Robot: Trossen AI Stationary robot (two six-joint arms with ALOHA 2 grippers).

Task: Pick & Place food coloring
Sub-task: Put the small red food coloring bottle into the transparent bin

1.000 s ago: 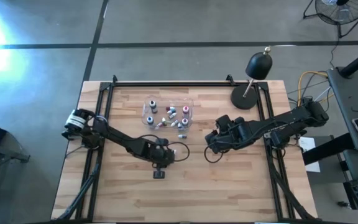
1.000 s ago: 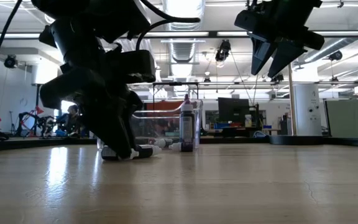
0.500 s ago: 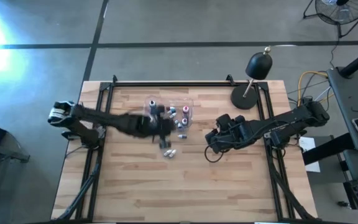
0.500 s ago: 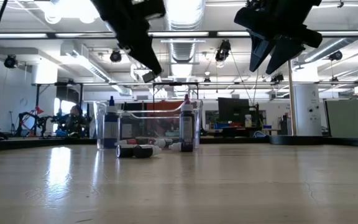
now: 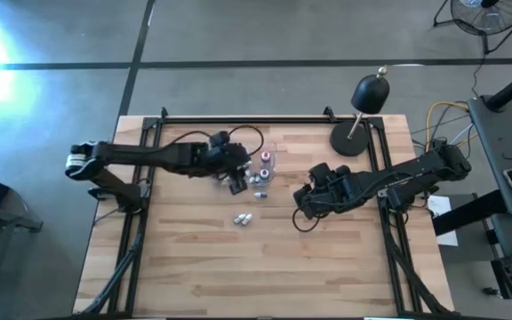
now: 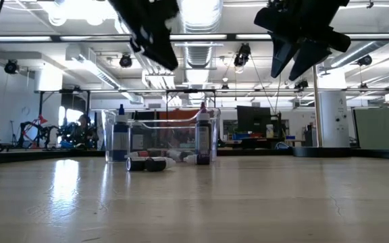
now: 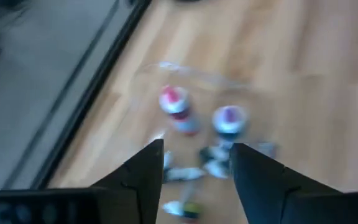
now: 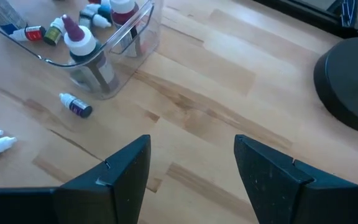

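Pale wood table (image 5: 327, 258) from above: left gripper (image 5: 236, 182) hangs over the clear tray (image 5: 269, 148), two food coloring bottles (image 5: 243, 219) lying just beyond it. Low view: those bottles (image 6: 145, 163) lie below it. Left wrist view: fingers spread, empty, bottles (image 7: 179, 112) ahead. Right gripper (image 8: 191, 163) waits apart, spread. Best to descend straight, centring one bottle.

Your left claw (image 5: 236, 182) hangs over the clear tray (image 5: 269, 148) of food coloring bottles (image 5: 260, 176), two more bottles (image 5: 244, 219) lie loose on the bench (image 5: 265, 267) nearer you, and your right claw (image 5: 302, 201) waits beside them, apart
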